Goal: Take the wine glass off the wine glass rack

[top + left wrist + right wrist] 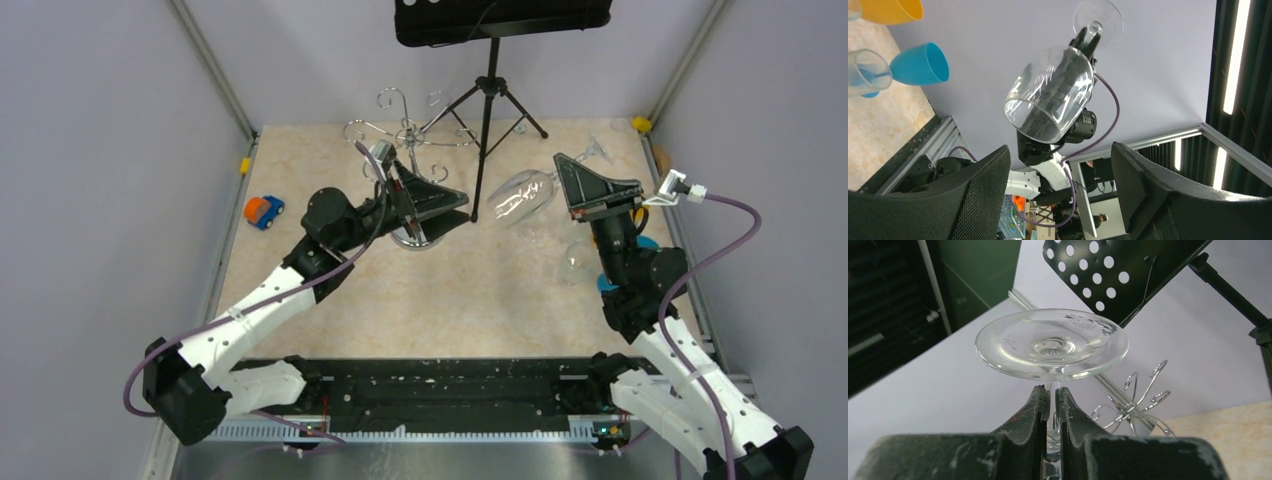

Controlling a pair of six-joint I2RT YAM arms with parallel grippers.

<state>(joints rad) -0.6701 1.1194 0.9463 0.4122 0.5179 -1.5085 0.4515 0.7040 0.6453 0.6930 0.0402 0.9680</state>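
Pinching the stem of the wine glass (521, 196) just under its foot, the right end effector (562, 172) holds the glass in the air above the worktop (450, 310). Its fingers (1034, 412) are nearly together, with only the thin stem between them. The right wrist view shows the round foot spread flat just beyond the fingertips. The glass lies tilted, almost on its side, with the bowl's open mouth turned toward the left arm and the foot toward the back right corner. It is off the rack (408, 132), hanging to the right of it and well apart from the wire hooks. In the top view a leg of the black tripod stand (489, 110) crosses between them.

The left end effector (455, 208) is spread wide and holds nothing. In the top view it overlaps the rack's post and round base and points toward the bowl. From its own camera the bowl shows above the gap between its two mesh-faced fingers, apart from both.

The rack stands upright near the back of the worktop, left of the tripod stand. A toy car (264, 211) lies near the left edge. By the right edge, close to the right arm, are a blue cup (918, 62), a clear cup (865, 72) and a yellow cup (893, 10).
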